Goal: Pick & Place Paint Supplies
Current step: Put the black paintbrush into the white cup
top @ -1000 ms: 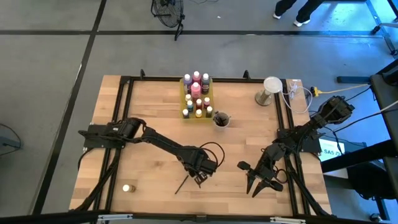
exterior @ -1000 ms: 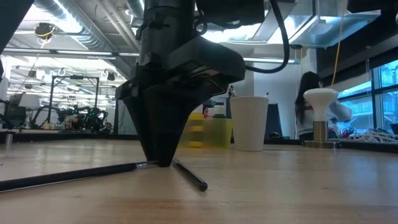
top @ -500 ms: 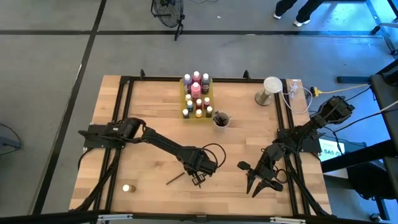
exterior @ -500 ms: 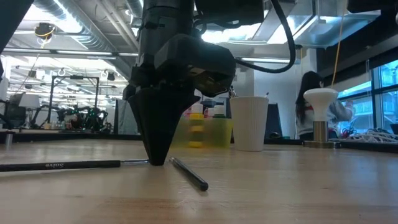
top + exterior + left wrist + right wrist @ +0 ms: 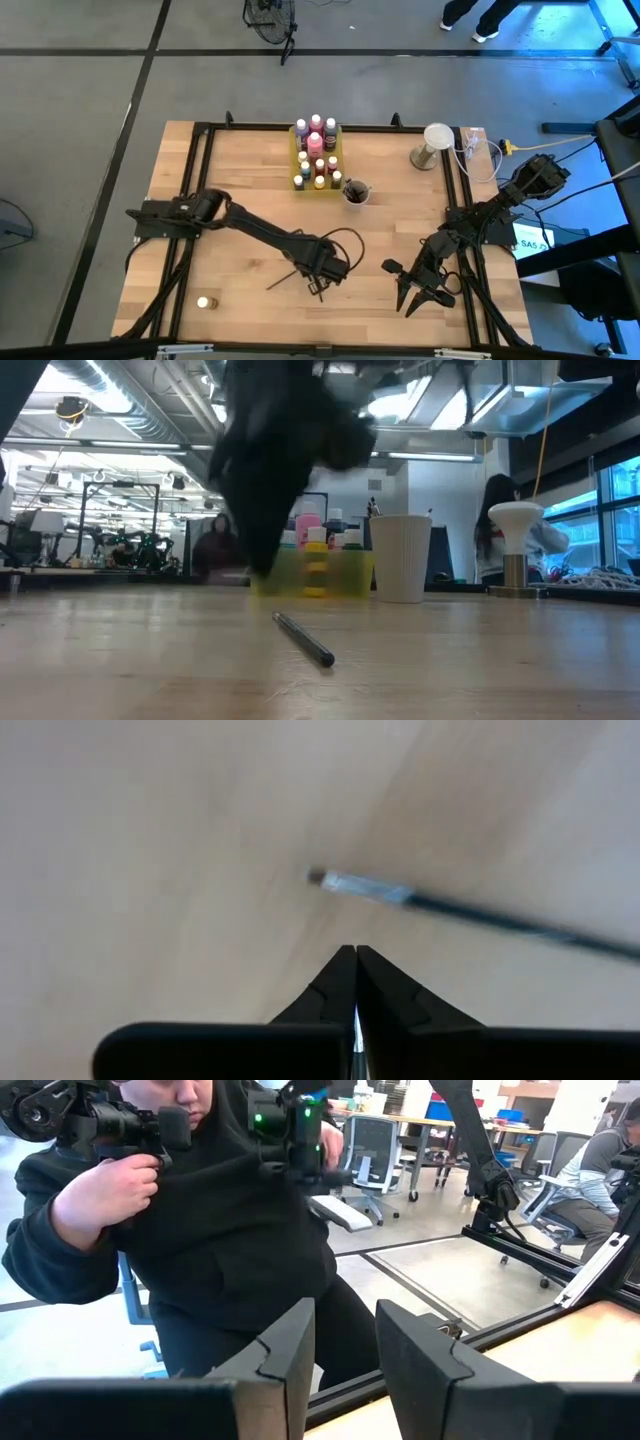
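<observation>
Yellow translucent tray (image 5: 297, 140) at the table's far centre: I count about eleven paint bottles (image 5: 316, 152) in it. Beside it, one cup (image 5: 356, 193) holds brushes. Two loose brushes lie mid-table: one (image 5: 284, 280) clamped in my left gripper (image 5: 322, 281), one (image 5: 303, 638) lying free. My right gripper (image 5: 408, 296) waits, parted and empty, near right.

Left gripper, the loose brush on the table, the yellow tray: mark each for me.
left gripper (image 5: 356, 952): left wrist view, where its shut fingertips meet.
brush (image 5: 304, 639): low view, mid-shaft of the brush lying on the table.
yellow tray (image 5: 295, 158): high view, its left wall beside the paint bottles.
</observation>
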